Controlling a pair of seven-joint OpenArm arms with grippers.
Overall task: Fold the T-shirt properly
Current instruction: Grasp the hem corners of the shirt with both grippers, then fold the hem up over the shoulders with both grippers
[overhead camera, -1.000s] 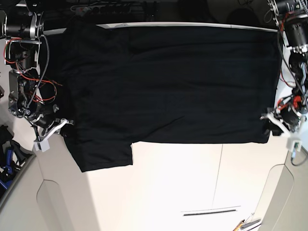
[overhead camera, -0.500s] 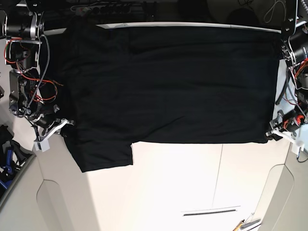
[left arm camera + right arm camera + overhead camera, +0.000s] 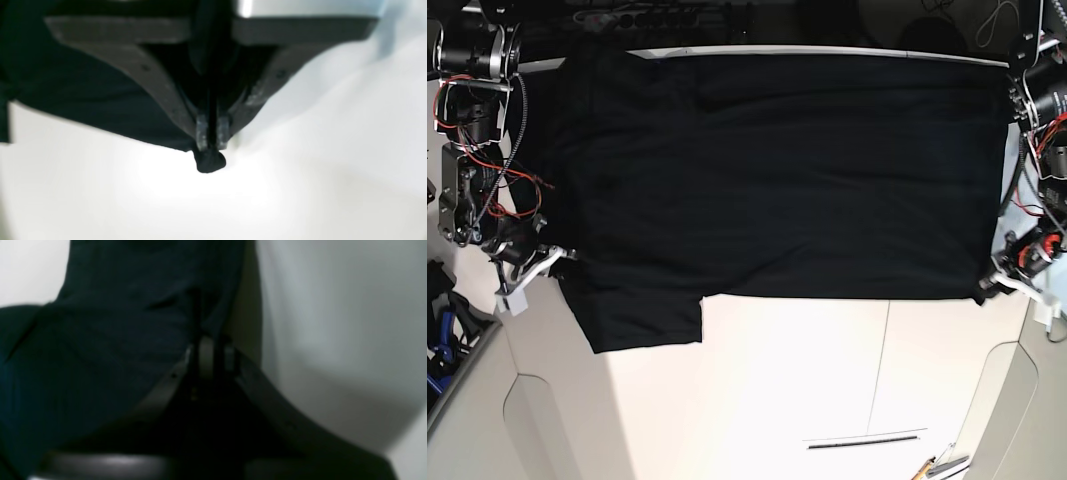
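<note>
Flat black cloth T-shirt (image 3: 787, 170), left hand (image 3: 212, 133) pinching corner, right hand (image 3: 210, 353) apparently pinching hem

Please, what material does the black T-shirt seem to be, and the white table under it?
T-shirt: apparently soft matte knit cloth; it lies flat with faint creases and bunches into a nub at the left gripper.
Table: smooth, hard white board, perhaps laminate; it shows a slight sheen and straight seams.

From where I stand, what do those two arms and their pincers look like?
Both arms are black metal with bundles of red and black cables, ending in white plastic brackets. The left pincer and right pincer have slim dark fingers tapering to dark grey tips.
</note>
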